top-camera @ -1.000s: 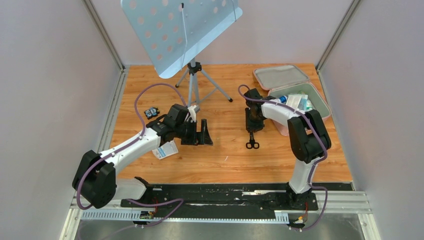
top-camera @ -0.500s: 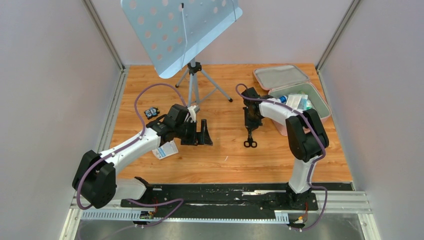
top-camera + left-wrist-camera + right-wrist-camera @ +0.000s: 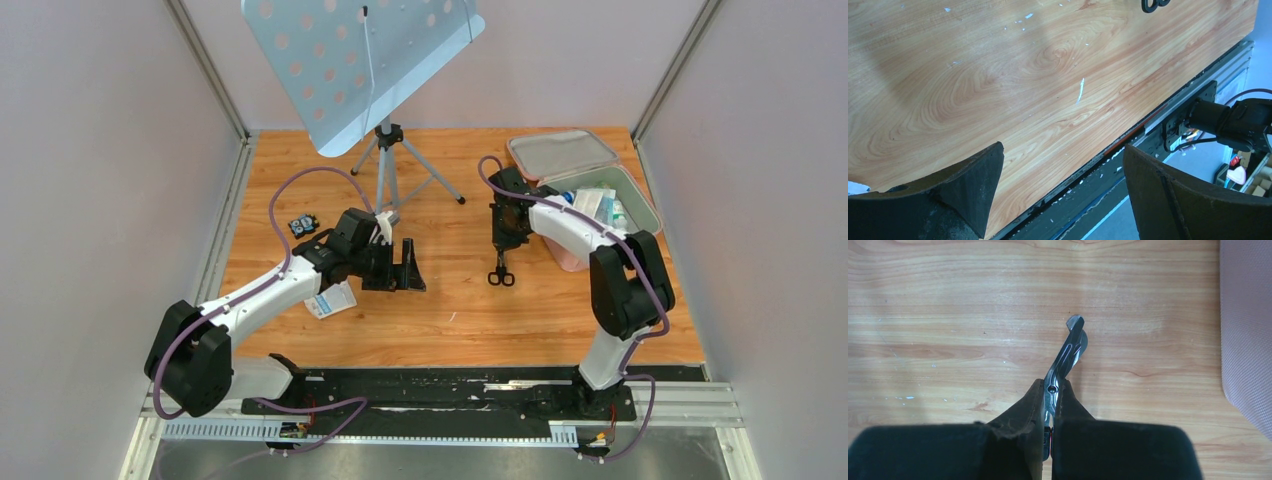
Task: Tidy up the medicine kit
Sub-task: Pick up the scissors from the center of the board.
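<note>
2 hands, right hand (image 3: 1052,385) clamped on scissors (image 3: 1070,342), blades clear only in wrist view, left hand (image 3: 1062,150) spread empty

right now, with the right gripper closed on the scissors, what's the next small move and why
Probably lift the scissors a little and carry them right toward the open medicine kit. The right gripper is shut on them at the pivot, so the grasp looks made, and the kit lies open close by on that side.
</note>
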You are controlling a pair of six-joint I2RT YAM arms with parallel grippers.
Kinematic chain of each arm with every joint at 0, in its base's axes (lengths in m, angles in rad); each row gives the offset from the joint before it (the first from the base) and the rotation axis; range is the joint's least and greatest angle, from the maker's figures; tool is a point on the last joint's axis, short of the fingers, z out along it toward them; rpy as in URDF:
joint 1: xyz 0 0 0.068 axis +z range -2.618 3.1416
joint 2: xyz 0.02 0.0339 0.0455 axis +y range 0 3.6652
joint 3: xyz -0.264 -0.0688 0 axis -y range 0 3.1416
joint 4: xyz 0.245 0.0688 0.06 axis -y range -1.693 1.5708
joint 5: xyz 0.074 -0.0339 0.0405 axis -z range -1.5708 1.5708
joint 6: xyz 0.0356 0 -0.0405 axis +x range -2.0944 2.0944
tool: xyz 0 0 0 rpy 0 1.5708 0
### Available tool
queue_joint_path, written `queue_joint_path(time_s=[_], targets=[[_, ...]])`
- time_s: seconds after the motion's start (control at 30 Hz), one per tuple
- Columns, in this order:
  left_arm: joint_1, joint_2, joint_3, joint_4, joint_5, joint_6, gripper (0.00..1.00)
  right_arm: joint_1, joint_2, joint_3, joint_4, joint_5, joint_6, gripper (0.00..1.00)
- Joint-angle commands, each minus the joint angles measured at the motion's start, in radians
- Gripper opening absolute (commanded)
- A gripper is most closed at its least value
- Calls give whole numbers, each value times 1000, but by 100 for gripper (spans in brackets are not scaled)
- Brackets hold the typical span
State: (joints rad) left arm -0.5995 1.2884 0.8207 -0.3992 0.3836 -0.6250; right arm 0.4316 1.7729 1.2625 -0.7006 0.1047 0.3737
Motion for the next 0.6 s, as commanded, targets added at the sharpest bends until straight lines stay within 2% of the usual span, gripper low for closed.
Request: queue_joint_path(time_s=[0.0,0.27,0.57], targets=[[3,-9,19,33,16,2,97,1,-60,32,-15,27,9,0],[3,-4,25,34,20,7,97,-89,-178,86,-54,85,-118,0],[4,13,44,26,26,20,97,-328,-254,201,-64,80,-184,0]])
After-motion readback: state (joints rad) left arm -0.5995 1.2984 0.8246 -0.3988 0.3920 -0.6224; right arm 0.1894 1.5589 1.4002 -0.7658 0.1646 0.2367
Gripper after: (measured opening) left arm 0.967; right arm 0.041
